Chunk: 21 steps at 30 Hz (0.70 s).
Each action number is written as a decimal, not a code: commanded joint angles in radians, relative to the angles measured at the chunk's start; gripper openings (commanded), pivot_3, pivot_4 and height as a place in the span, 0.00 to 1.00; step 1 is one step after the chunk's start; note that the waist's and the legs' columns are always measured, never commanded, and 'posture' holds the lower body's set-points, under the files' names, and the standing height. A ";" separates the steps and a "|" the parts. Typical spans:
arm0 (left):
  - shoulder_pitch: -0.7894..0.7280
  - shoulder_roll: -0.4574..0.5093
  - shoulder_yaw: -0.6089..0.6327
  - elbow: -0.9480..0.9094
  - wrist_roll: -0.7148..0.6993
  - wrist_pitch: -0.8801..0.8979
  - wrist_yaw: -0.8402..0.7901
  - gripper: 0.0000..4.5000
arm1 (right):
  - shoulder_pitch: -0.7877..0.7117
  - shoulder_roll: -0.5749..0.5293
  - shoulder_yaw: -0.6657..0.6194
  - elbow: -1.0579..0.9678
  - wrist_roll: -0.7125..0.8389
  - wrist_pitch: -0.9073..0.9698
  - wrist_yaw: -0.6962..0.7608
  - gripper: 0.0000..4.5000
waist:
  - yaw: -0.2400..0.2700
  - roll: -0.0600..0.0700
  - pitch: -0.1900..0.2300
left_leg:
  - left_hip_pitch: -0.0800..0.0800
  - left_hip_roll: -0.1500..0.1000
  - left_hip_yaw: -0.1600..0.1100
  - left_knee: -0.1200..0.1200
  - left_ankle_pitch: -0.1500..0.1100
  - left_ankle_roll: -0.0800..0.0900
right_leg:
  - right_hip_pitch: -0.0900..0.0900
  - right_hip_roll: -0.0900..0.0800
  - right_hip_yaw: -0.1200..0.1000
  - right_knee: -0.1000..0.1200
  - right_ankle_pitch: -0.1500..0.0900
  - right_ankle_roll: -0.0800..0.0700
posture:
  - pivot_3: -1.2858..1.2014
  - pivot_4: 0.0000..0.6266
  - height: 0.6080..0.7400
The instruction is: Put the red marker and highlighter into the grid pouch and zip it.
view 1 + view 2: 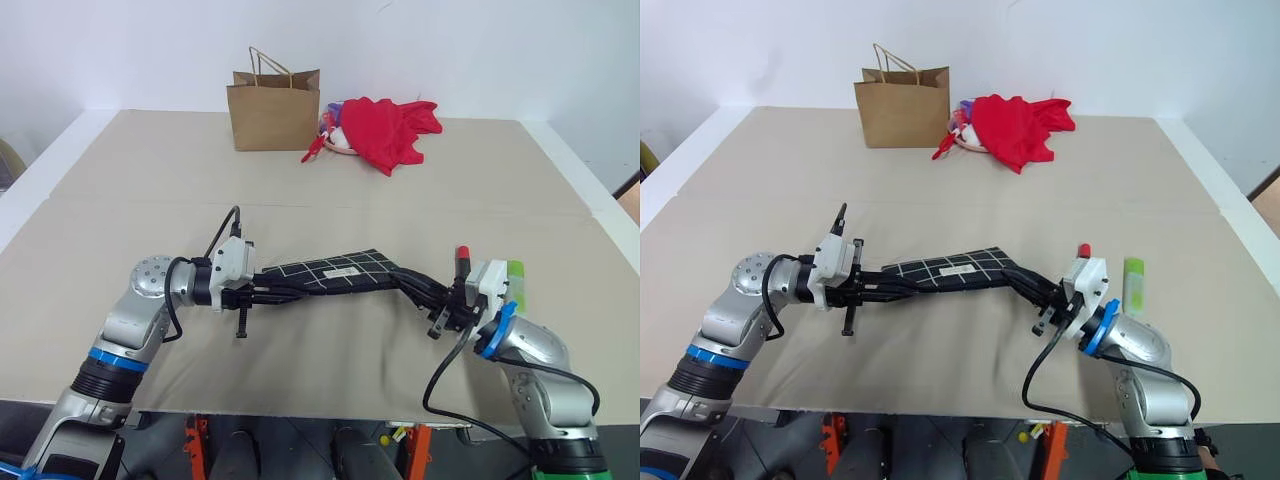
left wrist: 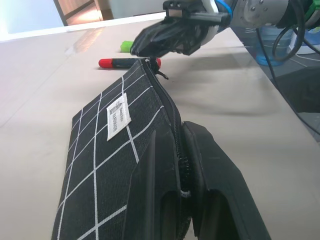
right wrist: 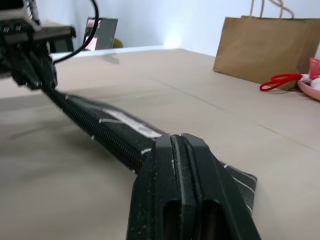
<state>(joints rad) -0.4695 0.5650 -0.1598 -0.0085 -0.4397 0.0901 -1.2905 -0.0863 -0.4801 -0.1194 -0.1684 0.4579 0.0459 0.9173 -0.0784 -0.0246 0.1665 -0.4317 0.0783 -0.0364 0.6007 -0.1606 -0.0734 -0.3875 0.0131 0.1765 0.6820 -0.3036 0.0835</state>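
Left eye view gave us the grid pouch (image 1: 335, 270) stretched between the two arms above the table (image 1: 300, 190), a flat black fabric case crossed by white grid lines, with a small white label on its face. We saw it hang slightly tilted, its zipper edge running along the length from one arm to the other.

The left gripper (image 1: 262, 292) was closed on one end of the pouch; in the left wrist view its two black fingers (image 2: 150, 185) were pressed together with the zipper edge pinched between them. The right gripper (image 1: 440, 298) was closed on the opposite end, and in the right wrist view we saw its fingers (image 3: 165, 190) squeezed tight on the toothed edge of the pouch.

The red marker (image 2: 127, 62) lay on the table just beyond the far end of the pouch, black in the barrel with red at both ends. The highlighter (image 1: 1134, 280) lay on the table near the right arm, light green with a brighter green tip, close beside the marker but outside the pouch.

At the far side of the table we saw a brown paper bag (image 1: 273, 105) standing upright and a red cloth (image 1: 390, 130) bunched up just beside it.
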 commanded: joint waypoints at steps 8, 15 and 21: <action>-0.005 -0.021 -0.004 0.011 0.042 -0.102 -0.038 0.00 | -0.151 -0.032 0.169 -0.205 0.061 0.212 0.022 0.02 | -0.001 0.001 0.000 | 0.000 0.000 0.000 0.000 0.000 0.000 | 0.000 0.000 0.000 0.000 0.000 0.000 | 0.52 0.24 1.00; -0.038 -0.065 -0.019 0.041 0.060 -0.127 -0.037 0.00 | -0.275 0.005 0.296 -0.181 0.024 0.358 -0.002 0.02 | 0.001 0.001 0.000 | 0.000 0.000 0.000 0.000 0.000 0.000 | 0.000 0.000 0.000 0.000 0.000 0.000 | 0.52 0.24 1.00; -0.034 -0.072 -0.006 0.029 0.063 -0.126 -0.022 0.00 | -0.276 0.007 0.329 -0.134 -0.047 0.350 -0.022 0.02 | 0.001 0.001 0.000 | -0.002 0.000 -0.002 0.000 0.000 0.000 | -0.002 0.000 -0.001 0.000 0.000 0.000 | 0.52 0.24 1.00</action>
<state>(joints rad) -0.4879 0.4983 -0.1830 0.0600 -0.3571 -0.0220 -1.3174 -0.3601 -0.4790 0.1938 -0.3076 0.4221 0.3930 0.9044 -0.0775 -0.0239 0.1669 -0.4337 0.0783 -0.0381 0.6007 -0.1605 -0.0735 -0.3891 0.0132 0.1750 0.6820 -0.3035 0.0830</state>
